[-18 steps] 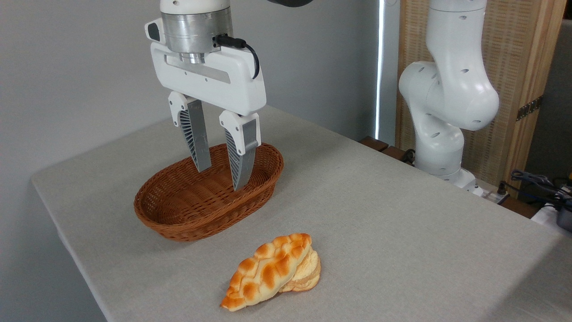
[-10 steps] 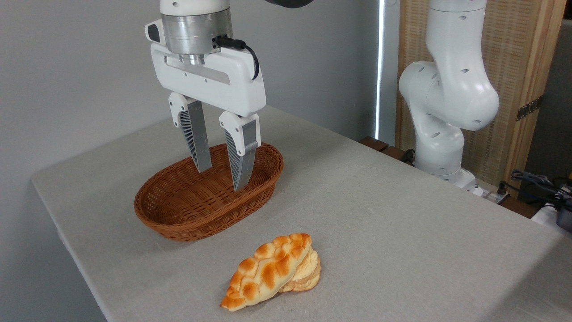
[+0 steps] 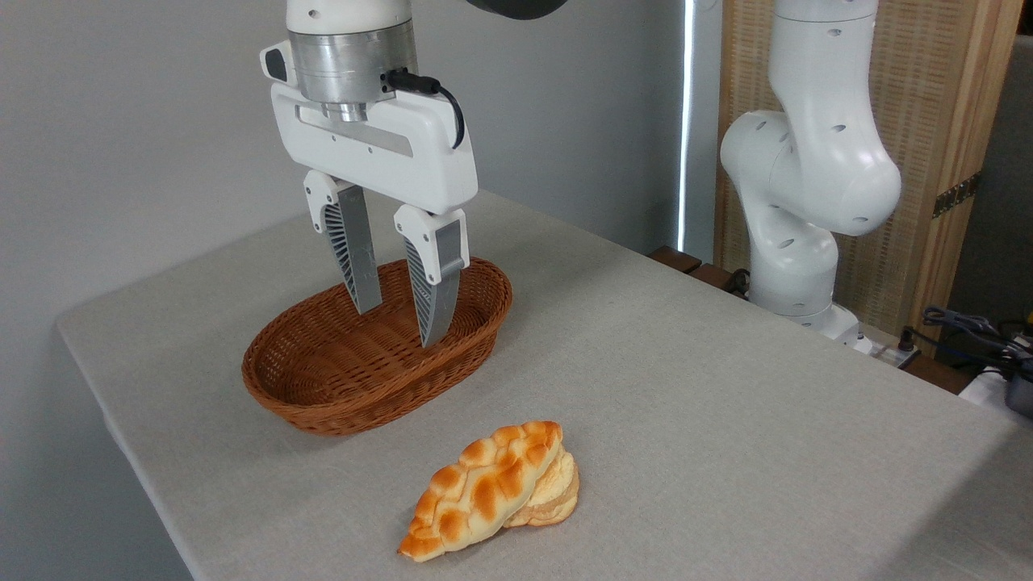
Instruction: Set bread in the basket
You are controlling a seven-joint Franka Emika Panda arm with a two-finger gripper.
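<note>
Long pointed golden-orange bread with braided, glossy crust, lying on the grey cloth-covered worktop near its front edge, leaning on and partly covering a small round pale-orange layered bun. Behind and to the left, well apart, an oval reddish-brown woven wicker basket, holding nothing. Above the basket's far half, a white gripper pointing straight down, its two grey ribbed fingers spread apart, gripping nothing, tips hanging well above the rim. Wrist vertical, metal flange and black cable on top. At right, the white arm's base and lower joints, upright beside the worktop before a wooden screen.
</note>
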